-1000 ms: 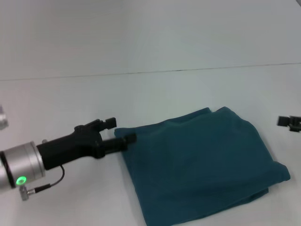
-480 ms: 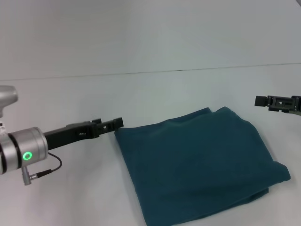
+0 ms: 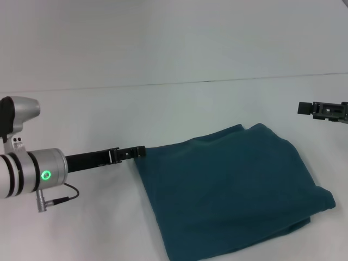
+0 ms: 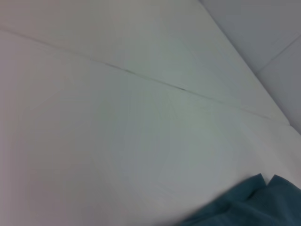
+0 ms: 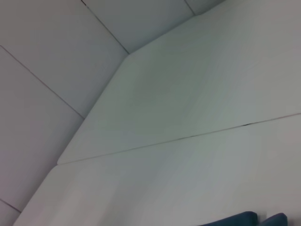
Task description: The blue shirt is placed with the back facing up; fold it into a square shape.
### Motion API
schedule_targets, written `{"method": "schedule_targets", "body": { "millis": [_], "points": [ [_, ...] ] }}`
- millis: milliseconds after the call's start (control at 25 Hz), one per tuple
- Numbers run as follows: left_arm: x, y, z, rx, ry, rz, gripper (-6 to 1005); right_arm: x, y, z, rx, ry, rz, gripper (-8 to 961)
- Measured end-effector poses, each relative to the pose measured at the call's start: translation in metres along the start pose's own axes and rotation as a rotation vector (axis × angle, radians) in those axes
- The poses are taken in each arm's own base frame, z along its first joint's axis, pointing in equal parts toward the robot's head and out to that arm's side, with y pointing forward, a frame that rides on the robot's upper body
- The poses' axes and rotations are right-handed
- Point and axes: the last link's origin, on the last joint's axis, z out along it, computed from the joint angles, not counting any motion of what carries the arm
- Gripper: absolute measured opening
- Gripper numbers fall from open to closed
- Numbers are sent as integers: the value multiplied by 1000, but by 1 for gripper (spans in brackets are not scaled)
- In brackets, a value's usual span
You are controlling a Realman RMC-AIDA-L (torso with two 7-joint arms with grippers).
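Observation:
The blue shirt (image 3: 234, 190) lies folded into a rough rectangle on the white table, right of centre in the head view. One corner of the blue shirt (image 4: 254, 202) shows in the left wrist view, and a sliver of the blue shirt (image 5: 244, 219) in the right wrist view. My left gripper (image 3: 136, 151) is seen edge-on, with its tip level with the shirt's far-left corner and right beside it. My right gripper (image 3: 318, 109) hovers above the table at the right edge, past the shirt's far-right side and apart from it.
The white table (image 3: 163, 109) stretches behind and to the left of the shirt. A thin dark seam (image 3: 206, 81) runs across it at the back. A cable (image 3: 60, 198) hangs under the left wrist.
The left gripper has rolled from a flat-on pose to edge-on while staying at the shirt's far-left corner. The right gripper has lifted and reached further into view.

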Motion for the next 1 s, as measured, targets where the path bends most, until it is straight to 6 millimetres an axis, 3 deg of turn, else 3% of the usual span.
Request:
{"method": "schedule_targets", "body": {
  "millis": [1000],
  "points": [
    [-11, 23, 22, -29, -91, 73, 933, 1, 0, 0, 0, 5, -6, 944]
  ]
}}
